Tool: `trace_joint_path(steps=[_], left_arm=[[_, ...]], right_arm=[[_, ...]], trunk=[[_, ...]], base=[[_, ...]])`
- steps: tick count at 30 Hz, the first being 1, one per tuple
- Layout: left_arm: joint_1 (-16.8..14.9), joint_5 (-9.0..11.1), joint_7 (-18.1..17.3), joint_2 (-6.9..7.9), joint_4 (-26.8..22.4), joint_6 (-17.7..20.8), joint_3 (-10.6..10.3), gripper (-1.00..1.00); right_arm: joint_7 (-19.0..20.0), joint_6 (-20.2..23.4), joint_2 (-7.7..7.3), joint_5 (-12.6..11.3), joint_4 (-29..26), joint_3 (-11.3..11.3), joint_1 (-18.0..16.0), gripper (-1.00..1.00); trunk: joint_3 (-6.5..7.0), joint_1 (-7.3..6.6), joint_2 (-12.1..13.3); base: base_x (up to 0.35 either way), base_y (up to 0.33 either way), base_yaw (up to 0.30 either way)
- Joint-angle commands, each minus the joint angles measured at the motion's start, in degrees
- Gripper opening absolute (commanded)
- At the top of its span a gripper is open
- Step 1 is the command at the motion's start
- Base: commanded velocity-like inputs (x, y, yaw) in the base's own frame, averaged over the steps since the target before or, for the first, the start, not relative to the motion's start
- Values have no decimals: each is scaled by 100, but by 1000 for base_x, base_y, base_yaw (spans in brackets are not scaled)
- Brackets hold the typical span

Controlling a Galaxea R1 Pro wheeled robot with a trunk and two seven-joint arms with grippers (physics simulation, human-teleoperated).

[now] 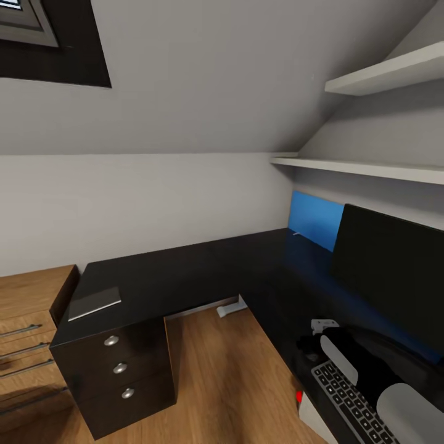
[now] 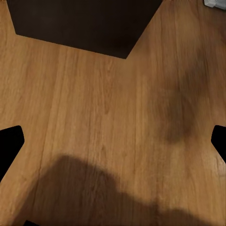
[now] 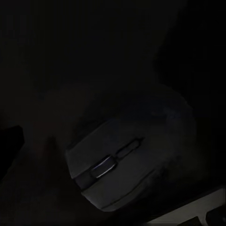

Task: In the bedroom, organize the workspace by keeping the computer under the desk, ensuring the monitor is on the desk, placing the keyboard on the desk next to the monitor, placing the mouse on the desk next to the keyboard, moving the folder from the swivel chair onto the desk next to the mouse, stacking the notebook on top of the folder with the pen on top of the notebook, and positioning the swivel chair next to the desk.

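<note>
Sloped attic walls up top, black desk [image 1: 185,271] below, and hovering the right gripper [image 1: 320,342] over the mouse [image 3: 127,160] beside the keyboard [image 1: 351,401] lower right, jaw opening impossible to tell, likely needing a final nudge.

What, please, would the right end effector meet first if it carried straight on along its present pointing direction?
Most likely the small dark rounded mouse, which lies directly ahead in the right wrist view on the black desk top; the dim picture leaves the gap unclear.
</note>
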Motion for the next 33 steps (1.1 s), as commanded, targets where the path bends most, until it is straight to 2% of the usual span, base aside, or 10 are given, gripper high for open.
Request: trace_joint_path(steps=[1,10,22,33], left_arm=[[-1,61,-14,6,-2,-20,-38,100],[-1,61,-10,6,-2,-15,-31,100],[-1,61,-7,1,-2,-13,-30,100],[-1,61,-6,7,-2,-12,-30,100]], right_arm=[[-54,6,-8,-61,-13,32,-5,100],[-54,-35,0,-62,-113,15,-5,100],[-74,-85,9,-74,-560,-13,-5,100],[-122,-655,80,-108,-933,11,16,100]], trunk=[[13,-22,38],[174,-220,399],[390,-484,880],[586,-725,1321]], base=[[0,0,0],[0,0,0],[0,0,11],[0,0,211]])
